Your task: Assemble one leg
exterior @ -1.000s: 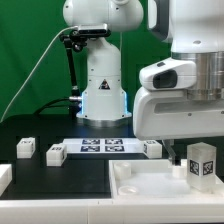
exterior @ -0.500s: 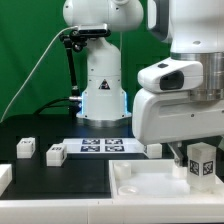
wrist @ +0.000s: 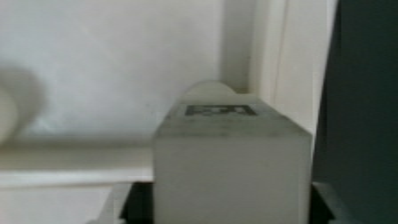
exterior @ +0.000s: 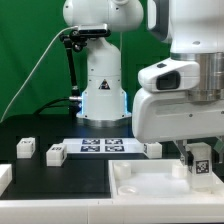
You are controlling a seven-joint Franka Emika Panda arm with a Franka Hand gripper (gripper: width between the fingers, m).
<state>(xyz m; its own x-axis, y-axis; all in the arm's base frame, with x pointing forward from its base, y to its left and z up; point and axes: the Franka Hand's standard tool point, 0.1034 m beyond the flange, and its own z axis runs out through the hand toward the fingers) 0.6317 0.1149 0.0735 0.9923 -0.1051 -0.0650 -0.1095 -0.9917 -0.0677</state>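
My gripper (exterior: 200, 170) is shut on a leg (exterior: 201, 166), a small white block with a black-and-white tag, at the exterior view's right. It holds the leg upright in a corner socket of the large white square piece (exterior: 150, 185). In the wrist view the leg (wrist: 228, 160) fills the middle between the dark fingers, on the white piece (wrist: 107, 70). Three more legs lie on the black table: two at the exterior view's left (exterior: 26, 148) (exterior: 55, 153) and one (exterior: 152, 148) beside the marker board.
The marker board (exterior: 103, 146) lies flat in the middle in front of the robot base (exterior: 103, 95). A white part (exterior: 4, 178) shows at the exterior view's left edge. A green backdrop stands behind.
The gripper has closed on the leg. The other legs have not moved.
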